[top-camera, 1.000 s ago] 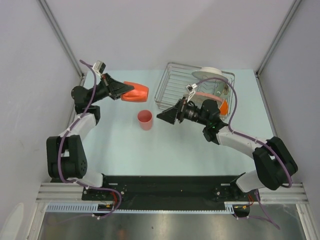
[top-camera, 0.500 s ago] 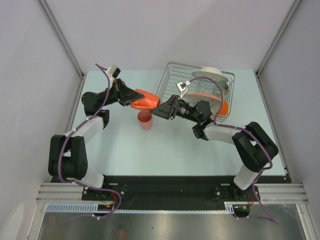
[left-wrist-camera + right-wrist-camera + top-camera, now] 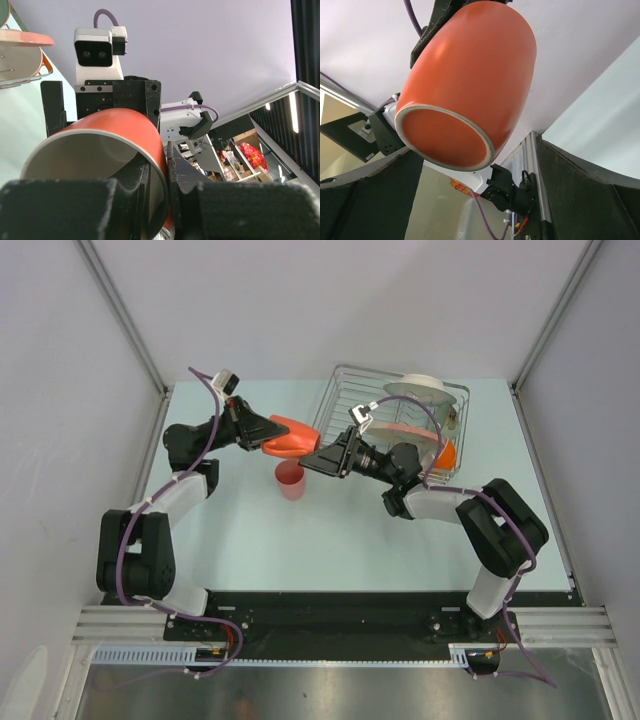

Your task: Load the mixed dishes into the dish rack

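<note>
Orange mug (image 3: 288, 438) handover, aloft just left of frame centre.
Left gripper (image 3: 265, 443) pinches the rim; right gripper (image 3: 308, 458), fingers spread wide, should close around the mug's body before the left lets go.

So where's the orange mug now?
Top view, centre-left: the glossy orange mug is in the left gripper, left of the silver wire rack, by the small pink cup.

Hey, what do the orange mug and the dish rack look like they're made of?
The orange mug is likely glazed ceramic: smooth, softly glossy body, a pale ring around its base. The dish rack looks like metal wire: silvery thin rods in a grid; chrome plating or bare steel cannot be told.
</note>
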Robot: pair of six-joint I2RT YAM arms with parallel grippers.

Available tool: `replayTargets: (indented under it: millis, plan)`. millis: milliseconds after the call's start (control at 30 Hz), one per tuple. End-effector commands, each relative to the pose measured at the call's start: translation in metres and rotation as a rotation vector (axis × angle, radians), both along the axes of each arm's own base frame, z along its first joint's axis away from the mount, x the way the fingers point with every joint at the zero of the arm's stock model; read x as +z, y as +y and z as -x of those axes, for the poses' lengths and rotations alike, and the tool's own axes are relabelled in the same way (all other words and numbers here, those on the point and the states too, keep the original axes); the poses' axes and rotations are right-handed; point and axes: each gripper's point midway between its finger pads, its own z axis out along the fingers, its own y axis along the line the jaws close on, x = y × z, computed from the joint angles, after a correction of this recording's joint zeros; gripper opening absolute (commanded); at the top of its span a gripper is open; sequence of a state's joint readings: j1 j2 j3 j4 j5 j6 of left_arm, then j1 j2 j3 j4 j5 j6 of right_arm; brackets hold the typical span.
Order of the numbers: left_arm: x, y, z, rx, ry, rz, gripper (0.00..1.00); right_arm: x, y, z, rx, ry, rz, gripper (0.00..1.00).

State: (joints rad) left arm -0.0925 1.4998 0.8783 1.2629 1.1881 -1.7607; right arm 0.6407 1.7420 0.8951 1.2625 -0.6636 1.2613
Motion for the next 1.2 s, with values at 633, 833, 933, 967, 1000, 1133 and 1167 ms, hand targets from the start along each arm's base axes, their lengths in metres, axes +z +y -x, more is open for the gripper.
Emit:
replayTargets:
  millis: [633, 833, 933, 967, 1000, 1133, 1167]
  plan:
    - [0.037, 0.017, 0.033, 0.020, -0.431, -0.001, 0.00, 0.062, -0.042, 0.019, 0.028, -0.188, -0.171, 1.00]
    - [0.036, 0.014, 0.035, 0.014, -0.427, -0.002, 0.00, 0.056, -0.032, 0.018, 0.041, -0.195, -0.147, 1.00]
    - [0.038, 0.010, 0.037, 0.004, -0.435, -0.002, 0.00, 0.054, -0.023, 0.019, 0.053, -0.205, -0.120, 1.00]
    - [0.038, 0.009, 0.037, 0.002, -0.441, -0.002, 0.00, 0.052, -0.021, 0.018, 0.054, -0.199, -0.112, 1.00]
    - [0.038, 0.007, 0.038, -0.005, -0.443, -0.001, 0.00, 0.051, -0.020, 0.018, 0.055, -0.199, -0.109, 1.00]
    - [0.034, 0.002, 0.040, -0.010, -0.440, -0.013, 0.00, 0.056, -0.017, 0.014, 0.049, -0.206, -0.123, 1.00]
    - [0.032, 0.000, 0.040, -0.016, -0.436, -0.016, 0.00, 0.056, -0.015, 0.013, 0.053, -0.205, -0.125, 1.00]
